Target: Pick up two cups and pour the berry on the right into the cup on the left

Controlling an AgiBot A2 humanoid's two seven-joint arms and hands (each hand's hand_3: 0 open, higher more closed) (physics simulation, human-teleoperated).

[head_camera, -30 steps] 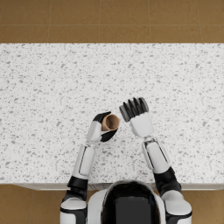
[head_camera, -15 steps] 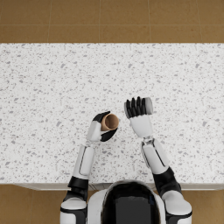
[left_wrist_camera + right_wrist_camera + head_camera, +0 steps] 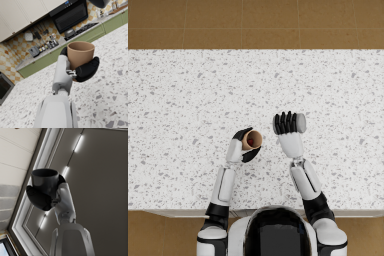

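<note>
My left hand [image 3: 242, 146] grips a tan cup [image 3: 252, 139] just above the speckled counter [image 3: 188, 100]. The cup leans toward the right, and a small red berry [image 3: 249, 142] shows inside its mouth. In the left wrist view the tan cup [image 3: 80, 53] stands upright in the dark fingers [image 3: 86, 71]. My right hand [image 3: 287, 125] holds a grey cup [image 3: 301, 122] a short way to the right of the tan one, and the two are apart. The right wrist view shows the grey cup [image 3: 45, 181] wrapped by my right hand [image 3: 40, 199] against the ceiling. Its inside is hidden.
The speckled counter runs the full width of the head view, with brown floor [image 3: 253, 22] beyond its far edge. A kitchen wall with a black oven [image 3: 70, 16] and green cabinets lies behind the tan cup in the left wrist view.
My right hand has swung slightly to the right and turned, so the grey cup now shows at its right side. The left hand and tan cup have stayed put.
</note>
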